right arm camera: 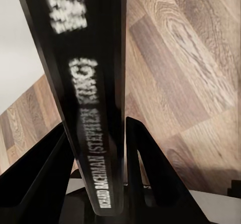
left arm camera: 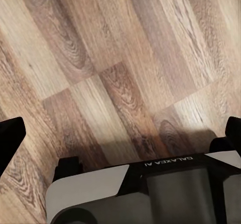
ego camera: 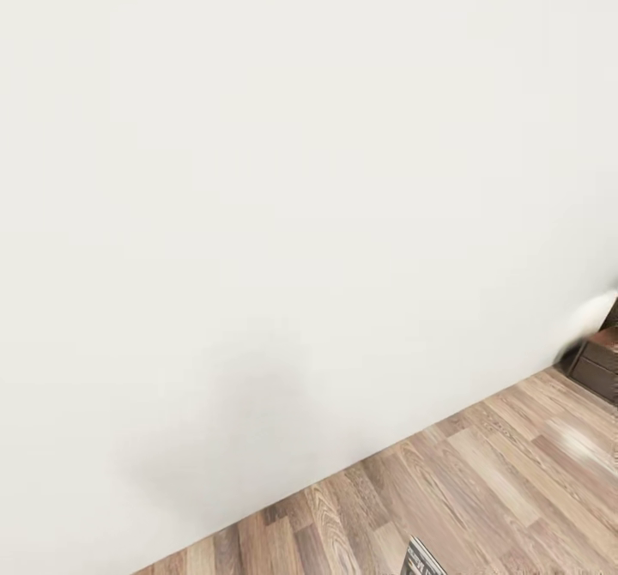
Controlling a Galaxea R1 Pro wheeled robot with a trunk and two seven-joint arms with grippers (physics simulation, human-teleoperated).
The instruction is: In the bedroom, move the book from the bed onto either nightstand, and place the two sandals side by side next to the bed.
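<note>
My right gripper (right arm camera: 95, 126) is shut on the book (right arm camera: 95, 83), a thin dark paperback seen edge-on, its spine with white lettering standing between the two black fingers (right arm camera: 150, 169). A corner of the same book (ego camera: 422, 558) pokes up at the bottom of the head view. My left gripper (left arm camera: 120, 133) is open over the wood floor, with nothing between its fingers. A dark reddish-brown nightstand (ego camera: 602, 360) shows partly at the right edge of the head view, against the wall. The bed and the sandals are out of view.
A plain white wall (ego camera: 257, 214) stands close ahead, meeting the light brown plank floor (ego camera: 515, 489) along a slanted line. The robot's own grey and black base (left arm camera: 150, 189) lies under the left gripper.
</note>
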